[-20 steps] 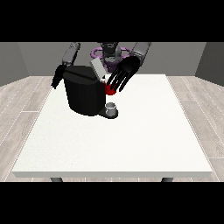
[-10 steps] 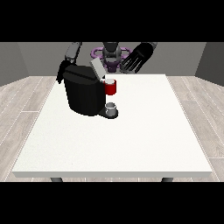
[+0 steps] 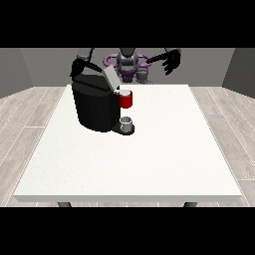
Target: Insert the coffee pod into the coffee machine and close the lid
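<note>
The hand at the view's right (image 3: pixel 172 61), fingers spread and holding nothing, has pulled back from the coffee machine (image 3: pixel 97 104); its lid (image 3: pixel 111 78) remains open.

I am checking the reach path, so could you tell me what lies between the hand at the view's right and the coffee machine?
In the front view, a small red item with a white top and open air separate that raised hand from the coffee machine.

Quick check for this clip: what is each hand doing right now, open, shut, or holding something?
Hand at the view's right: open, fingers spread, raised clear of the table, holding nothing.
Hand at the view's left: open, raised above the back of the coffee machine, holding nothing.
</note>
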{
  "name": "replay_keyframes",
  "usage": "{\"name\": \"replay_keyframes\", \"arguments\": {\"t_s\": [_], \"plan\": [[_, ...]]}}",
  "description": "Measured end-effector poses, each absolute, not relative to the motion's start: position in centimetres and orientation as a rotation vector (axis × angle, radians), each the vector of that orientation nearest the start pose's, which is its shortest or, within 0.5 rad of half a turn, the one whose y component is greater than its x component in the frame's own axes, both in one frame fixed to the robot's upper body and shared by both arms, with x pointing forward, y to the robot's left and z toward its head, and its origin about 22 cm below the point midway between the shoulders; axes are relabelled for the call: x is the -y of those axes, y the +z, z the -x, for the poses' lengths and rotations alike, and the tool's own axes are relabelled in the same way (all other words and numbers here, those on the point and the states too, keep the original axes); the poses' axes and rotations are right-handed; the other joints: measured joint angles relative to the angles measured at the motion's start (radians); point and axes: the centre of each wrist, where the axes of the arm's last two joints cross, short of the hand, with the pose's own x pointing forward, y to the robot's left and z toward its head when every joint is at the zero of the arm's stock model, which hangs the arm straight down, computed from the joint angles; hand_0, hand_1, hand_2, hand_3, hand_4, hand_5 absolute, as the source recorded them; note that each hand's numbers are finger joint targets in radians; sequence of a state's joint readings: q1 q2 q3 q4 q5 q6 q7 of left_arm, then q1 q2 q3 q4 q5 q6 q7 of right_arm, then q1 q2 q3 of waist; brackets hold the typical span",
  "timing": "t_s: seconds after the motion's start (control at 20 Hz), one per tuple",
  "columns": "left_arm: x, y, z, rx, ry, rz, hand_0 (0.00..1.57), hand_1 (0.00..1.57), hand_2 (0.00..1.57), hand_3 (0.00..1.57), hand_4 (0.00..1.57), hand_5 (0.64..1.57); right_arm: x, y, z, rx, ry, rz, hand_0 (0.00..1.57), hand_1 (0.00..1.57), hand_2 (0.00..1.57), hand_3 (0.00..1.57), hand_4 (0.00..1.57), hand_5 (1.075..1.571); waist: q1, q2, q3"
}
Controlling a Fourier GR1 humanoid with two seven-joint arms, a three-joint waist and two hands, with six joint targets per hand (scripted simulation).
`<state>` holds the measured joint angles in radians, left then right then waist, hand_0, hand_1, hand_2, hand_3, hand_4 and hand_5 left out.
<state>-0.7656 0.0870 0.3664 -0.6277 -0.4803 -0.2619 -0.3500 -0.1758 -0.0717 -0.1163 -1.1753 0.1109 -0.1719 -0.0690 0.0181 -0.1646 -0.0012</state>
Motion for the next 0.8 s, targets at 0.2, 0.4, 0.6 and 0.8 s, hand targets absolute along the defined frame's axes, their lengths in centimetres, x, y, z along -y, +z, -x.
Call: {"name": "replay_keyframes", "arguments": {"t_s": [0.2, 0.4, 0.6, 0.8], "plan": [[-23.3, -3.9, -37.3, 1.492, -0.426, 0.085, 0.0, 0.0, 0.0, 0.0, 0.44, 1.571, 25.6, -3.4, -28.1, 1.445, 0.028, 0.216, 0.0, 0.0, 0.0, 0.0, 0.0, 1.571, 0.034, -0.085, 0.0005], [-23.8, -5.7, -35.6, 1.446, -0.375, 0.094, 0.0, 0.0, 0.0, 0.0, 0.41, 1.571, 25.3, -1.0, -29.3, 1.499, 0.102, 0.17, 0.0, 0.0, 0.0, 0.0, 0.11, 1.571, 0.058, -0.114, 0.0008], [-23.6, -5.9, -34.9, 1.434, -0.345, 0.121, 0.0, 0.0, 0.0, 0.0, 0.37, 1.571, 25.7, 0.6, -30.3, 1.529, 0.16, 0.173, 0.0, 0.0, 0.0, 0.0, 0.0, 1.571, 0.09, -0.121, 0.001], [-22.9, -5.3, -34.6, 1.44, -0.338, 0.162, 0.0, 0.0, 0.0, 0.0, 0.38, 1.571, 27.3, 2.1, -31.8, 1.519, 0.125, 0.204, 0.0, 0.0, 0.0, 0.0, 0.0, 1.571, 0.143, -0.109, 0.0014]]}}
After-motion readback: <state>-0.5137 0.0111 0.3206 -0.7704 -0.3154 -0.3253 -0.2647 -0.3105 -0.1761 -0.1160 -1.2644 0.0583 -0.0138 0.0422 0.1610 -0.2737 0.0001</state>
